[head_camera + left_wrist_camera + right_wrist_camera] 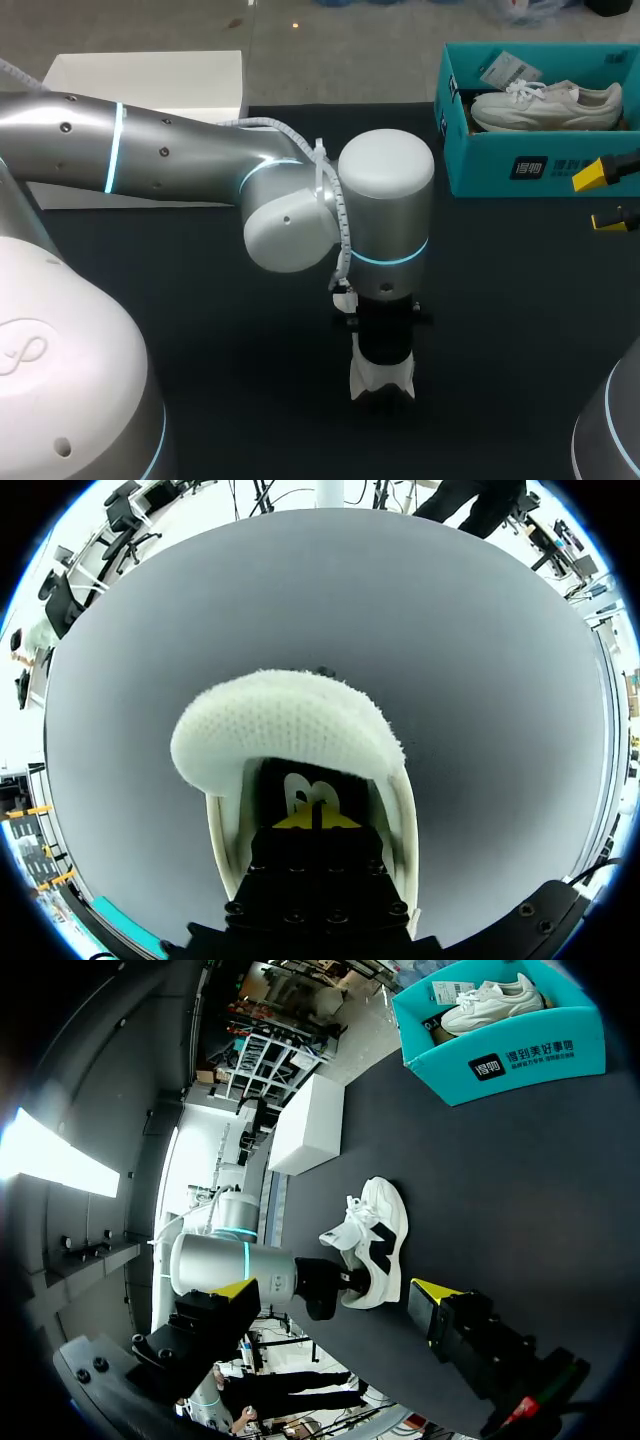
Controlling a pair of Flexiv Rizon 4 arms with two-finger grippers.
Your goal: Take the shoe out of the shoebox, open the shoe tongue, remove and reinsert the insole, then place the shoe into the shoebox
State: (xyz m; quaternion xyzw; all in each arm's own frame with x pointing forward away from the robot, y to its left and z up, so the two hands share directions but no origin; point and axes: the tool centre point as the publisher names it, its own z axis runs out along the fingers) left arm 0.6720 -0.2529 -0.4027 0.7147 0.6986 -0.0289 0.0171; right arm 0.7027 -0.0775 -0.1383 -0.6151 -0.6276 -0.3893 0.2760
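A white sneaker with a black side mark (378,1245) stands on the black table, partly hidden under my left wrist in the head view (381,378). My left gripper (315,818) is down inside its opening, yellow tips shut together over the dark insole (300,790). I cannot tell whether they pinch it. The white knit heel collar arches just ahead of the tips. My right gripper (600,197) hangs open near the teal shoebox (540,165), holding nothing. Another white shoe (548,105) lies in that box.
A white open carton (150,85) sits at the table's back left. The teal shoebox (500,1055) stands at the back right corner. My left arm's elbow (290,225) spans the table's middle above the mat.
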